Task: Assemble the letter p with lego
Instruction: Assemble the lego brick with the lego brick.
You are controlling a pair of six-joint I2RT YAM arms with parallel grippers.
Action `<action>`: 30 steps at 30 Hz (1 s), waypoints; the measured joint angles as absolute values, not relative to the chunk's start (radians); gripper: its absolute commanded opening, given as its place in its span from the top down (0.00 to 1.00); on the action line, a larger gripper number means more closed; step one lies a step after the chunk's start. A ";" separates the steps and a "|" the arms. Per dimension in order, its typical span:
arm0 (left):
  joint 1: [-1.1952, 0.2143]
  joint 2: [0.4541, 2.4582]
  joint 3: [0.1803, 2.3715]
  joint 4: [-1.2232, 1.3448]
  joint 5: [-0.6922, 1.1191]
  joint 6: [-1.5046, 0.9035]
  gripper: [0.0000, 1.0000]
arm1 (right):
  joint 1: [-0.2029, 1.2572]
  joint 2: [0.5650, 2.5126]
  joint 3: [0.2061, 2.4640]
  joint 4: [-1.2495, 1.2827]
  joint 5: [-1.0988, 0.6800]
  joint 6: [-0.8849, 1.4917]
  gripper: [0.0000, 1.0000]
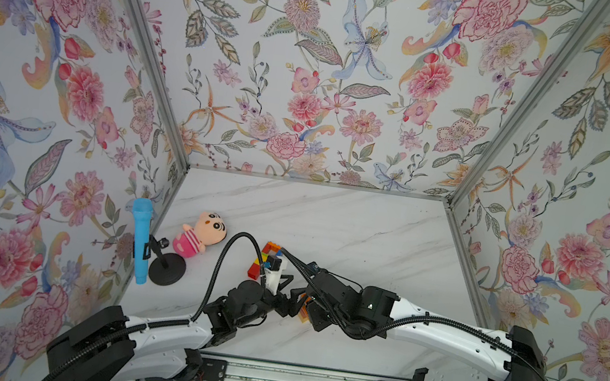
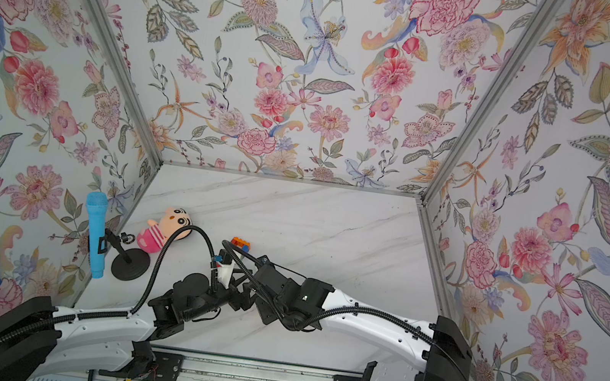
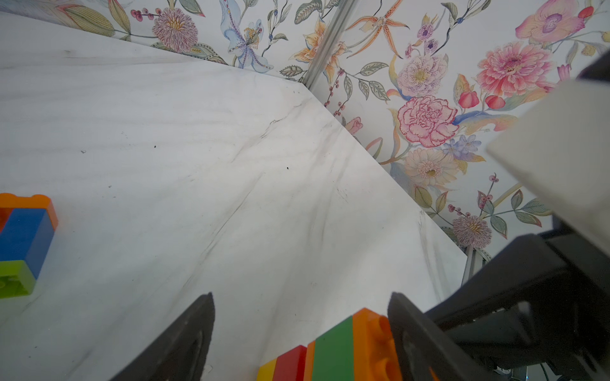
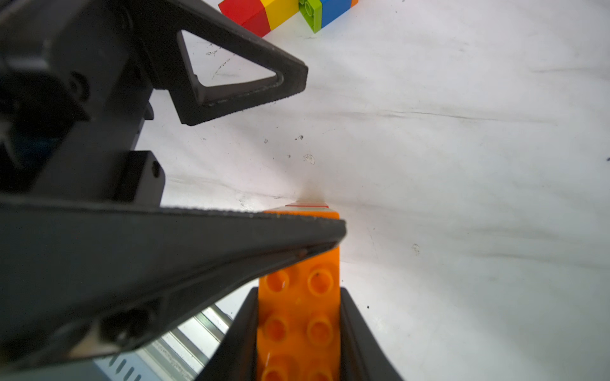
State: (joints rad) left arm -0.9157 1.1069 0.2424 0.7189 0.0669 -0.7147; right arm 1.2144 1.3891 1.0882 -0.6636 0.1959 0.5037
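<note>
Right tool (image 4: 298, 293) clamps the orange brick (image 4: 298, 330), long axis pointing forward out of its grip; left tool (image 3: 301, 298) spread apart.

no legible text, no labels, brands, numbers or signs anywhere

Orange brick (image 4: 298, 313) partly off the right wrist view's edge; blue-and-green brick row (image 3: 23, 240) likewise off the left wrist view's.

The marble table (image 1: 350, 225) carries lego bricks (image 1: 255, 272), a plush doll (image 1: 201, 234) and a microphone stand (image 1: 167, 270)
</note>
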 measured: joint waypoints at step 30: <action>-0.916 1.124 0.240 0.722 0.064 -0.715 0.19 | 1.238 1.417 1.090 -0.669 0.237 0.567 0.80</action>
